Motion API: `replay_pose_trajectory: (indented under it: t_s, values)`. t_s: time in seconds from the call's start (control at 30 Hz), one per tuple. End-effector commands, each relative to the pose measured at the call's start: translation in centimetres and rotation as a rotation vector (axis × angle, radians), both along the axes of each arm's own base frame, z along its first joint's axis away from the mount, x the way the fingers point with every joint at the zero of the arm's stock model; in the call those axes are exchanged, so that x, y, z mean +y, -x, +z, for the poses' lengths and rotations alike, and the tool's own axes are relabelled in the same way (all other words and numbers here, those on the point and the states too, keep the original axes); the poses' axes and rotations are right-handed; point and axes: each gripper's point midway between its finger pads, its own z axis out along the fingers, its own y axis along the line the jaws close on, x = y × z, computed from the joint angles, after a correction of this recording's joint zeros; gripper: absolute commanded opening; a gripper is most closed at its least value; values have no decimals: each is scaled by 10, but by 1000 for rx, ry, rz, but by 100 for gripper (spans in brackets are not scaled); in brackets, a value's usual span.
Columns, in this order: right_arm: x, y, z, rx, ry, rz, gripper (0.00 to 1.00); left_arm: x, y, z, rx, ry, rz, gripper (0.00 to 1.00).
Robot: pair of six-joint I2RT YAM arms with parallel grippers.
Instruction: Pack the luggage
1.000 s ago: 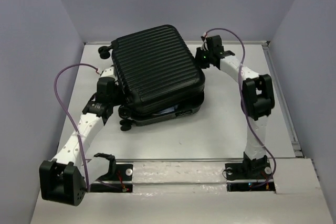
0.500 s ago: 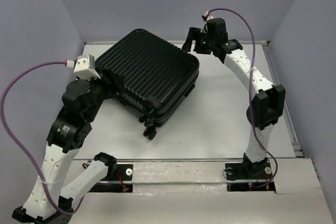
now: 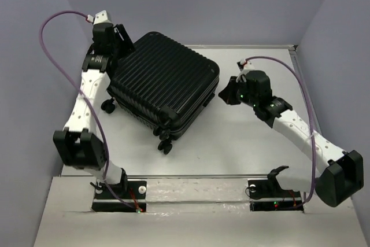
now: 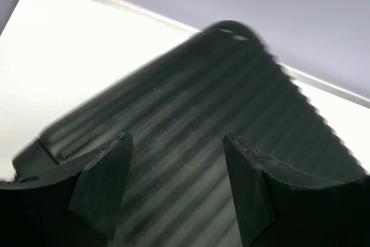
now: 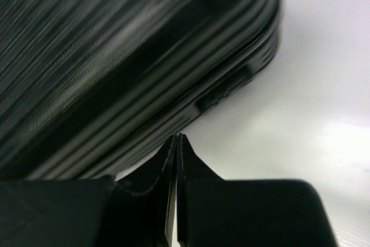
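The luggage (image 3: 163, 82), a black ribbed hard-shell suitcase, lies closed and flat on the white table, turned diagonally, its wheels toward the near left. My left gripper (image 3: 123, 43) is open over its far left corner; in the left wrist view the ribbed shell (image 4: 191, 120) shows between the spread fingers (image 4: 104, 183). My right gripper (image 3: 222, 95) is shut and empty just off the suitcase's right edge; in the right wrist view its closed fingertips (image 5: 176, 140) point at the shell's side (image 5: 133, 67).
A white table (image 3: 248, 148) inside grey walls. Suitcase wheels (image 3: 166, 143) stick out toward the near side. Purple cables loop from both wrists. Arm bases stand at the near edge (image 3: 272, 192).
The suitcase has stayed put since half a second ago. My left arm swung from its near left side to the far left corner. My right arm moved from the far right corner to its right edge.
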Motion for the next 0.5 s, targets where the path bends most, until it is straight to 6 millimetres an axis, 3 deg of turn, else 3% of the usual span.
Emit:
replay_pose_trajectory:
  t_s: [0.0,0.03,0.13,0.23,0.33,0.37,0.4,0.47]
  values:
    - [35,47,-29,7,-32,149,7,40,-33,43,-77,16,73,76]
    - [35,54,-35,19,-35,160,7,43,-51,20,-18,19,72,76]
    - [32,77,-55,50,-32,188,7,74,-82,2,48,30,108,77]
    - [29,92,-70,76,-35,201,7,81,-110,-26,145,66,77,77]
    - [30,99,-79,93,-44,220,7,91,-125,-43,177,79,84,77]
    - [32,102,-88,115,-32,235,7,91,-133,-56,187,98,73,78]
    - [32,102,-94,127,-21,235,7,104,-139,-73,211,119,91,78]
    - [33,102,-100,139,-12,239,7,109,-145,-91,235,142,83,76]
